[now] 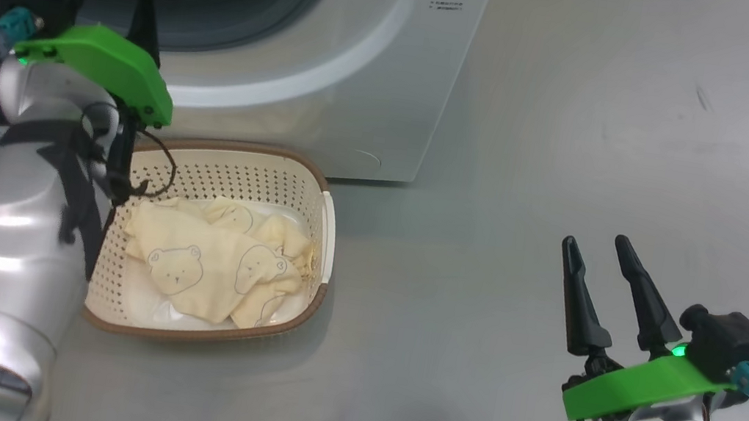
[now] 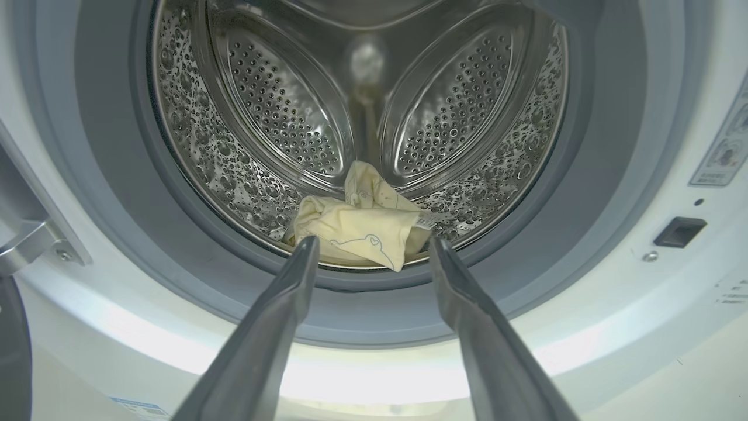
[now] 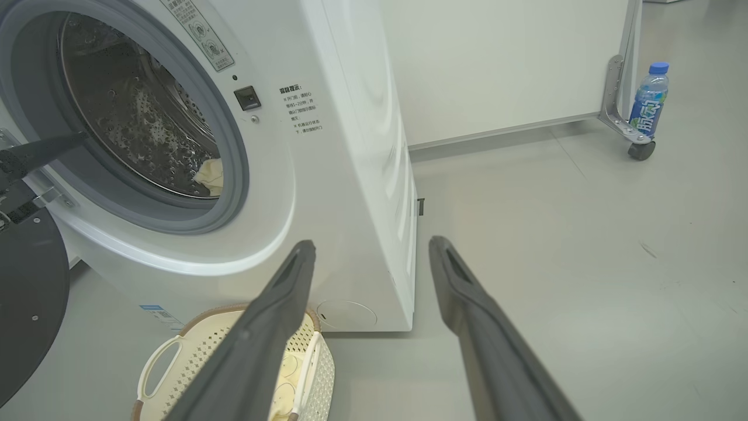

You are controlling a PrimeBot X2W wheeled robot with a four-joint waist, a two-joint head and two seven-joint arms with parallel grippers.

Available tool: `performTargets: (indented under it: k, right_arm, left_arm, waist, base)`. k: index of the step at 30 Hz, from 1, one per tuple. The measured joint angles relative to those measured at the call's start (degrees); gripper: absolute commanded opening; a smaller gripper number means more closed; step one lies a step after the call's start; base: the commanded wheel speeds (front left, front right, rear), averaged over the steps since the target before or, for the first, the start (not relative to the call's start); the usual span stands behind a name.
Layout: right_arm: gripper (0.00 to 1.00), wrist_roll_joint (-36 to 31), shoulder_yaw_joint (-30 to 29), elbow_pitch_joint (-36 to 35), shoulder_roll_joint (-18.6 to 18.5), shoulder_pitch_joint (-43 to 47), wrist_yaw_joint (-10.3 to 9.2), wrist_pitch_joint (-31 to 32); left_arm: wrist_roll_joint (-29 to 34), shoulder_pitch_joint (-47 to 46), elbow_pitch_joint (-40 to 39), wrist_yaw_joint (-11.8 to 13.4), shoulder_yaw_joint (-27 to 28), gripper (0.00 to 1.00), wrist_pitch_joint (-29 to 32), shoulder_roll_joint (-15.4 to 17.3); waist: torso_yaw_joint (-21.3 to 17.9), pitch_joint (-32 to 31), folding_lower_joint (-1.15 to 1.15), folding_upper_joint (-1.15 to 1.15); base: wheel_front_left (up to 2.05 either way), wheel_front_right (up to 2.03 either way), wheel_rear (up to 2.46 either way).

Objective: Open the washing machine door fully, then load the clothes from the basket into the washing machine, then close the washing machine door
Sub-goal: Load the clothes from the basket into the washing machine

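Nearest us, the pale left forearm (image 1: 5, 244) crosses the head view and hides the left side of the basket (image 1: 239, 174). The basket stands on the grey floor (image 1: 580, 122) just before the lower front of the washing machine (image 1: 377, 92), near its right front corner. In it lie the clothes (image 1: 210, 268), a crumpled cream heap printed with line-drawn bears. The washing machine door (image 3: 26, 292) stands open at the machine's left, its black rim off the opening. Its metal hinge (image 2: 29, 245) sits just left of the grey gasket (image 2: 117, 175). Far across the floor, a bottle (image 3: 647, 102) with a blue cap stands beside the castor (image 3: 641, 150) of a white panel (image 3: 497, 58).

The left gripper (image 2: 374, 241) hovers before the machine's mouth, its two fingers spread wide and empty, pointing into the steel drum (image 2: 280, 117). Just past its tips a cream garment (image 2: 362, 225) lies bunched at the bottom of the drum, by the front lip. The right gripper (image 1: 596, 241) hangs over bare floor well to the right of the basket, jaws wide and empty too.

We count two grippers, one basket, one washing machine, one door and one bottle. One bundle lies in the drum and one heap in the basket. We see three bear faces on that heap, but we cannot tell how many garments make it up.
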Motion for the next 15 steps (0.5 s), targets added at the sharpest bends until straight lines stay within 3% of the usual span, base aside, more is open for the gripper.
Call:
performTargets:
  k: [15]
  right_arm:
    - [1.00,-0.51,-2.64,-0.33,-0.10,2.70,0.00,0.00]
  left_arm:
    - [2.56,30.70,-25.75,0.58,1.45,1.00,-0.01,-1.94]
  waist:
    - [4.37,-3.92,0.00,0.00]
  base:
    - [0.00,0.00,0.00]
